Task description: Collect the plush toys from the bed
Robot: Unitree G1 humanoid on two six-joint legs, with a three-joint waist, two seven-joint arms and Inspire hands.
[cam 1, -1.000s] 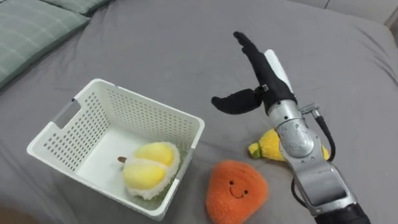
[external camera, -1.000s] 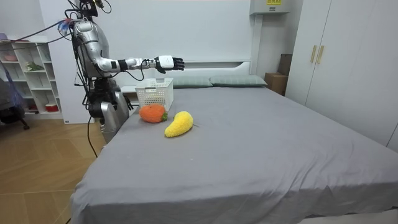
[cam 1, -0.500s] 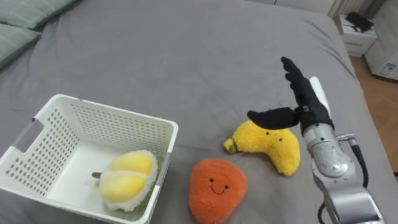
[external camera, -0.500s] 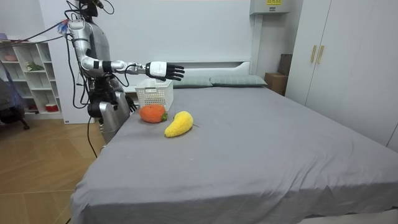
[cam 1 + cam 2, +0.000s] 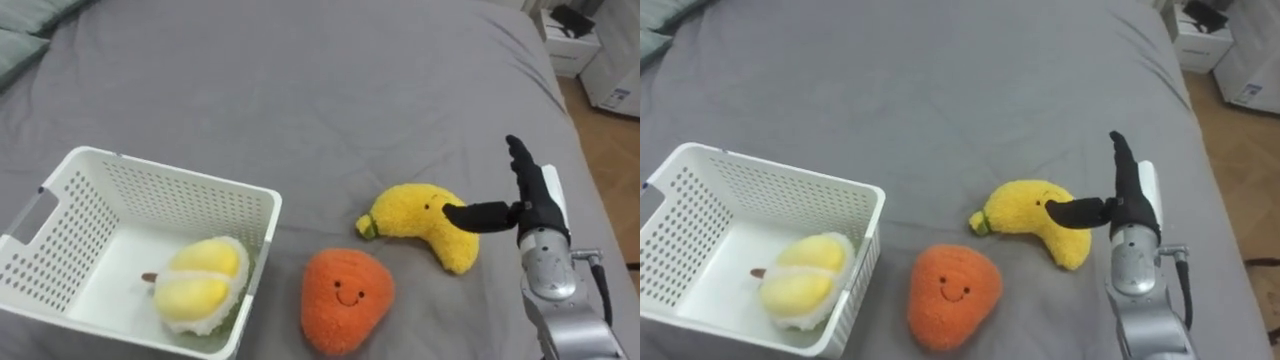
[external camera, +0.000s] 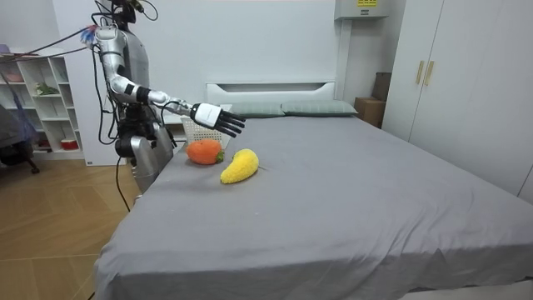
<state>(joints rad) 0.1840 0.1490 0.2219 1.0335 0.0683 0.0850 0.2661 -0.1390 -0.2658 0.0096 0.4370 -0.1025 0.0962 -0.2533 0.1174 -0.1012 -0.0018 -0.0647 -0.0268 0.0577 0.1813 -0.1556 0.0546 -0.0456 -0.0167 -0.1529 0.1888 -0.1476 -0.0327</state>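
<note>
Standing at the bed [image 5: 300, 80] edge, robot holding right hand [image 5: 535, 208] out, fingers straight, gripping nothing, thumb pointing over yellow banana toy [image 5: 420, 222], orange plush toy [image 5: 345, 298] lying near it, yellow durian toy [image 5: 200, 285] sitting inside white basket [image 5: 170, 166].

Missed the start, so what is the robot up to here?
The robot stands at the edge of the bed, collecting plush toys into a white basket. A durian toy already lies in the basket. The banana and the orange toy lie on the bed beside it. The right hand is open, reaching out by the banana, holding nothing.
</note>
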